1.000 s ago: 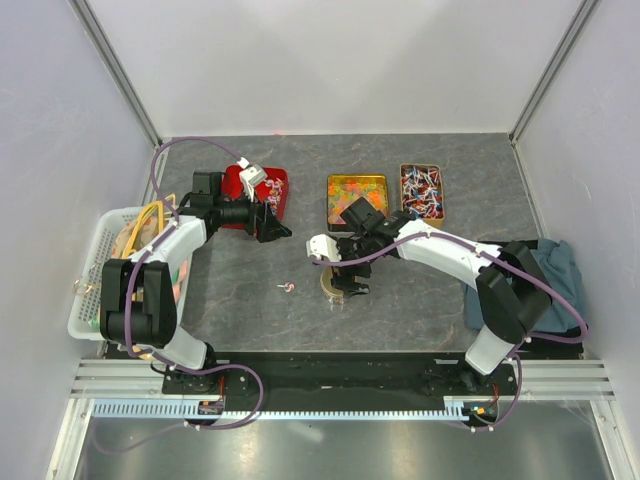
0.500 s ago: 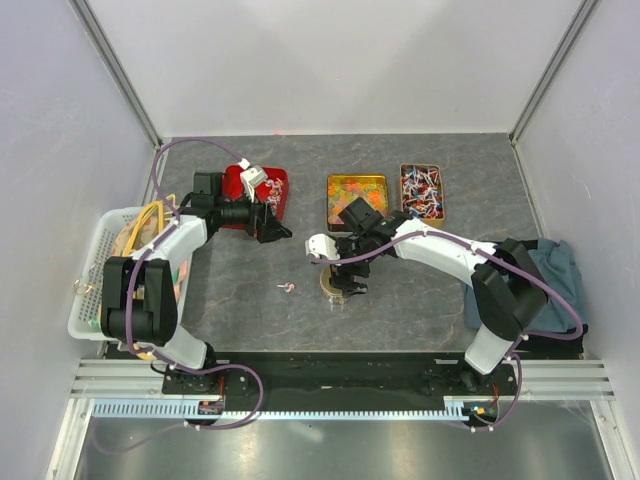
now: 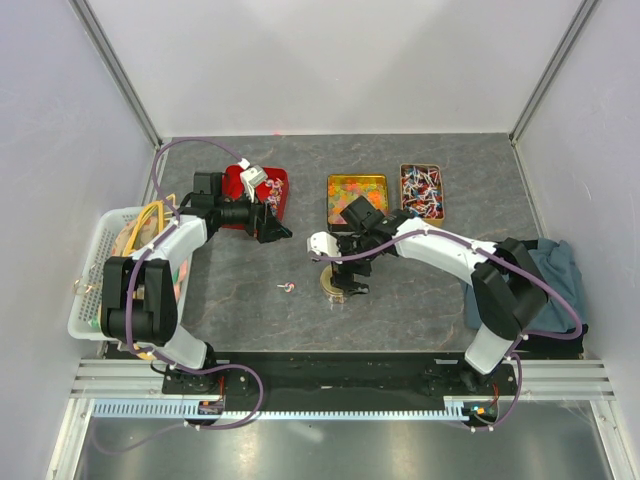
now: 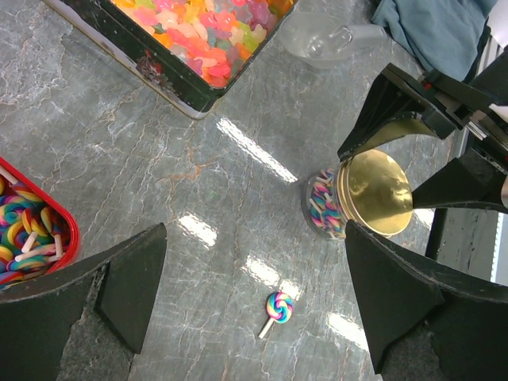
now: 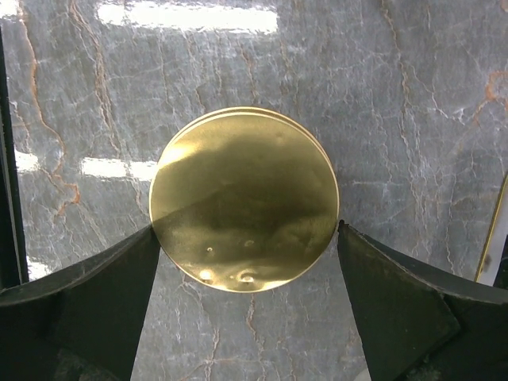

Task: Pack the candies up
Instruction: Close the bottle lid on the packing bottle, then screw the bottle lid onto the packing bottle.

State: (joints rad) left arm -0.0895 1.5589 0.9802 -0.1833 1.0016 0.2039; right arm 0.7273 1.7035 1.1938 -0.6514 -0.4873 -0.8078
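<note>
A glass jar (image 4: 324, 208) packed with pastel swirl lollipops stands mid-table under a gold lid (image 5: 246, 198). My right gripper (image 5: 246, 230) hangs straight above it, open, one fingertip just off each side of the lid's rim; from above it is the right gripper (image 3: 342, 278). One loose swirl lollipop (image 4: 279, 307) lies on the table left of the jar, also the lollipop (image 3: 287, 287). My left gripper (image 4: 254, 230) is open and holds nothing, hovering by the red tray (image 3: 278, 180). The wrapped candies (image 3: 422, 190) fill a small tin at the back.
A tin of gummy sweets (image 3: 357, 195) sits left of the candy tin, its wall (image 4: 159, 67) near the left wrist. The red tray (image 4: 67, 230) holds more lollipops. A white basket (image 3: 95, 250) stands at the far left, and a blue cloth (image 3: 555, 265) at the right.
My right gripper's jaws have spread slightly wider around the gold lid. The left arm, the jar and the loose lollipop stay where they were.
</note>
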